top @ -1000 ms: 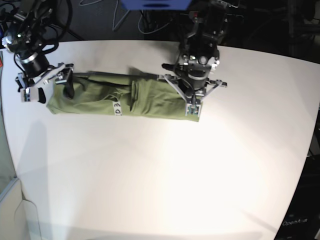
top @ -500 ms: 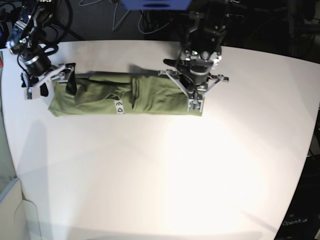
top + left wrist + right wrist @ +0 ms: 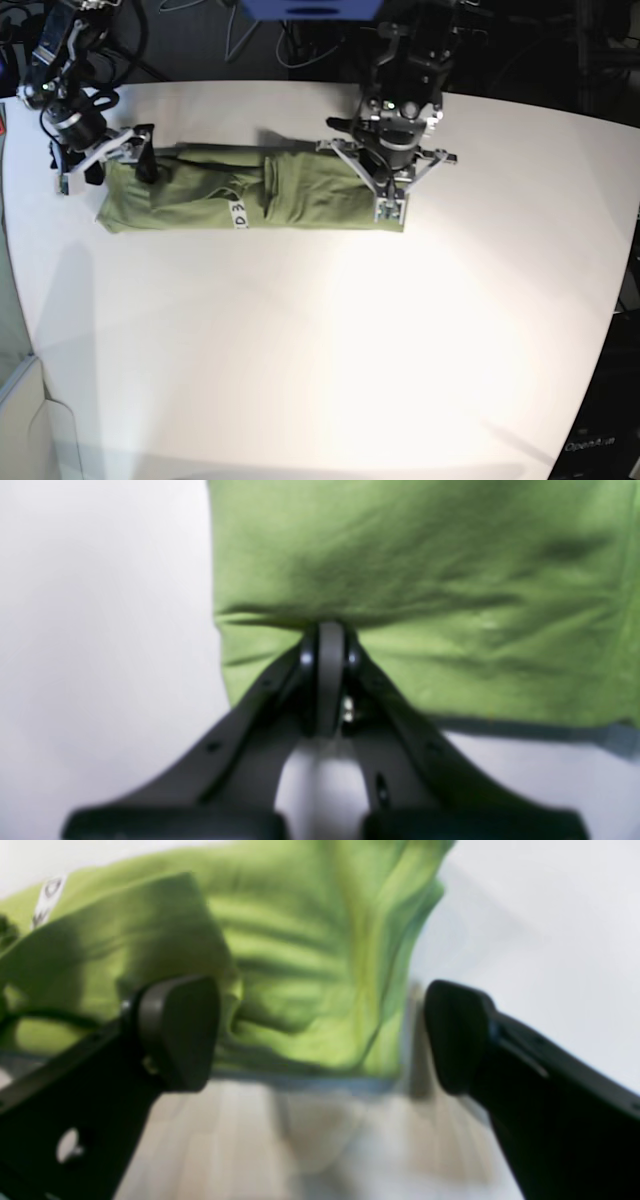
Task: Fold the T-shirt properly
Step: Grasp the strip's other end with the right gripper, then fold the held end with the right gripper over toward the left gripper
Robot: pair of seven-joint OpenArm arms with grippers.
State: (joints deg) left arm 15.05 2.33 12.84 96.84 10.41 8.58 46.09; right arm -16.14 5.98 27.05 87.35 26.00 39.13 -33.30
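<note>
The olive-green T-shirt [image 3: 300,195] lies folded into a long wrinkled strip across the back of the white table [image 3: 320,340], with a small white tag [image 3: 238,213] at its middle. My left gripper [image 3: 390,208] is shut on the strip's right end; in the left wrist view its fingertips [image 3: 324,635] pinch a crease of the T-shirt [image 3: 425,580]. My right gripper [image 3: 104,170] is open at the strip's left end. In the right wrist view its two fingers [image 3: 175,1030] stand wide apart just short of the cloth [image 3: 300,965], holding nothing.
The table's back edge and dark cables [image 3: 250,40] run just behind both arms. The table's left edge [image 3: 15,260] is close to the right gripper. White tabletop stretches in front of the shirt.
The right gripper has shifted slightly back and in toward the shirt's left end, still open. The left gripper has stayed shut and drawn the right end a little backward.
</note>
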